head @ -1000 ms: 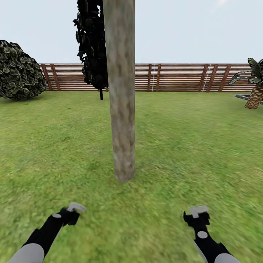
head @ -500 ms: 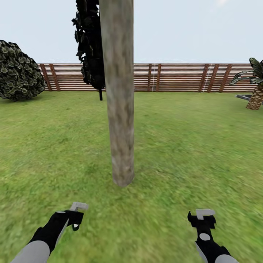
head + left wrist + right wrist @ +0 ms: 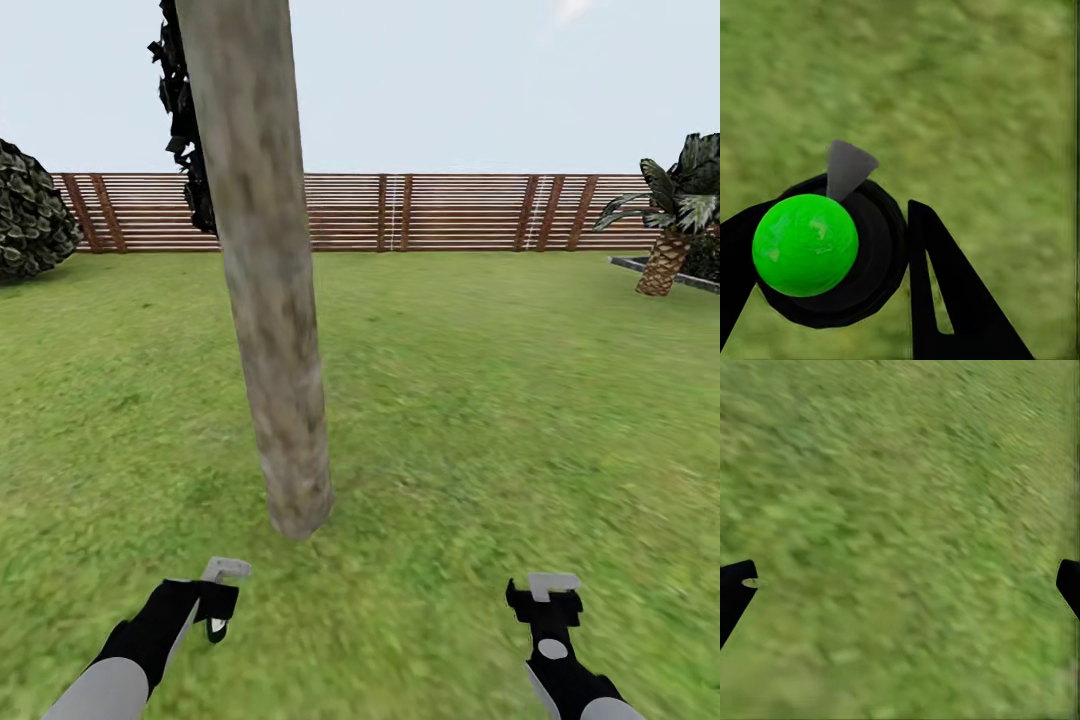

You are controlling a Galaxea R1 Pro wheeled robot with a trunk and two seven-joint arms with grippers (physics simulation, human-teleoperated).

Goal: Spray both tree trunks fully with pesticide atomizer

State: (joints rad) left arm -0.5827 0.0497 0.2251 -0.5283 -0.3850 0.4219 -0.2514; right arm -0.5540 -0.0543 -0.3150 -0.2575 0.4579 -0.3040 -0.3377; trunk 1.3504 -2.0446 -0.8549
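The pesticide atomizer, a black body with a bright green ball top and a grey cone nozzle, sits between the black fingers of my left gripper, which is shut on it. In the head view my left gripper hangs low over the grass, just short of the foot of a tree trunk. That trunk is a thick, pale grey-tan mottled column leaning slightly and running out of the top of the view. My right gripper hovers over the lawn to the trunk's right. Its fingers are spread wide in the right wrist view, with only grass between them.
Green lawn stretches to a brown slatted fence. A dark conifer stands behind the trunk, a round bush at far left, and a short palm beside grey paving at far right.
The whole view has shifted: the trunk now stands further left and nearer, and the bush has slid towards the left edge, so the camera moved. Both arms keep much the same pose.
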